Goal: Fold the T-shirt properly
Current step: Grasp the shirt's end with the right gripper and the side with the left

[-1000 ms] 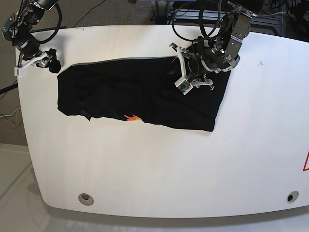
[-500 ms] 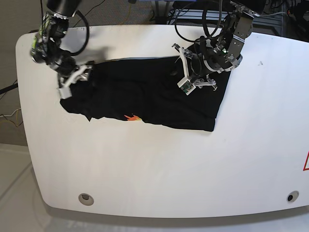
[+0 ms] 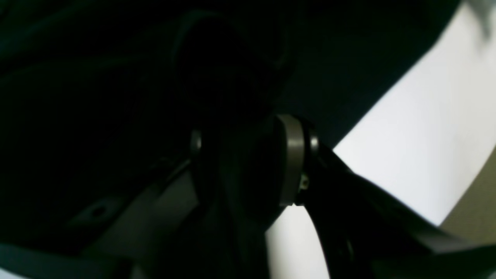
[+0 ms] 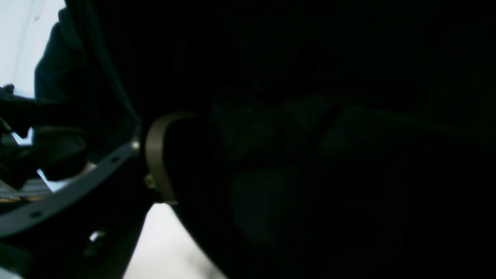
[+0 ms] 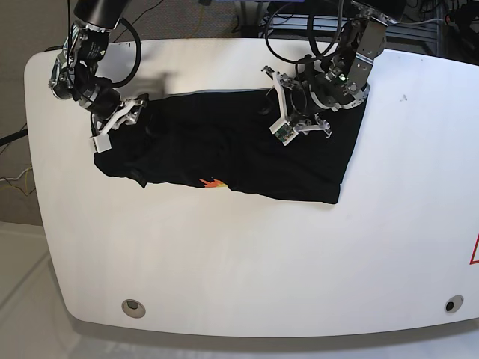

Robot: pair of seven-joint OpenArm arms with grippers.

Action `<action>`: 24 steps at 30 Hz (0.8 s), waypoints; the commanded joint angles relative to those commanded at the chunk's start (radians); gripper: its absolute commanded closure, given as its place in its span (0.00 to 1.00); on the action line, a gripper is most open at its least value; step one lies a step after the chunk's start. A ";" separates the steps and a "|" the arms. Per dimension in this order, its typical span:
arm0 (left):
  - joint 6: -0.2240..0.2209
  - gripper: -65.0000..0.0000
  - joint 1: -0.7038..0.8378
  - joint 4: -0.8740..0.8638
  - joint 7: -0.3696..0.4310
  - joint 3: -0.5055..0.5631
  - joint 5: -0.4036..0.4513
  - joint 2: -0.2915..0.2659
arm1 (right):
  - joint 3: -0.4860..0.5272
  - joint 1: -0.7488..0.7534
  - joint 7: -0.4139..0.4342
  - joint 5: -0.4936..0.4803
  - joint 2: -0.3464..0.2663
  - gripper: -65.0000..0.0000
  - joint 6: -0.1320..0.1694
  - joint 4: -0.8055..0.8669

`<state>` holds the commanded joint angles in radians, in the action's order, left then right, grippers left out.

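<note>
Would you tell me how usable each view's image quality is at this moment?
Base view: evenly lit and sharp; T-shirt on the table reads clearly. Left wrist view: dark, blurred, cloth filling most of it. Right wrist view: nearly black, with only a pale strip at left.

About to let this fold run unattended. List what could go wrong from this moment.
1. The T-shirt lies bunched and uneven, its orange print at the near edge; folding now may lock creases in.
2. Both wrist views are nearly black with cloth, so neither grip can be confirmed; the left pincer or right pincer may slip or take too many layers.
3. The pincers sit at opposite ends; uneven pulling could drag the shirt across the table.
</note>
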<state>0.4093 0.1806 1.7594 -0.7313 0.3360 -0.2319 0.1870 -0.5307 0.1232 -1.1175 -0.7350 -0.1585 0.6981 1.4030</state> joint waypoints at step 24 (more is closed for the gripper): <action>-0.009 0.67 -0.004 0.004 0.001 0.019 0.005 -0.022 | 0.036 0.000 0.004 -0.064 0.023 0.31 0.000 0.059</action>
<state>0.4007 0.1771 1.7636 -0.7306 0.3550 -0.2269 0.1655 -0.4945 0.1231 -1.1137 -0.7993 -0.1351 0.6981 1.4624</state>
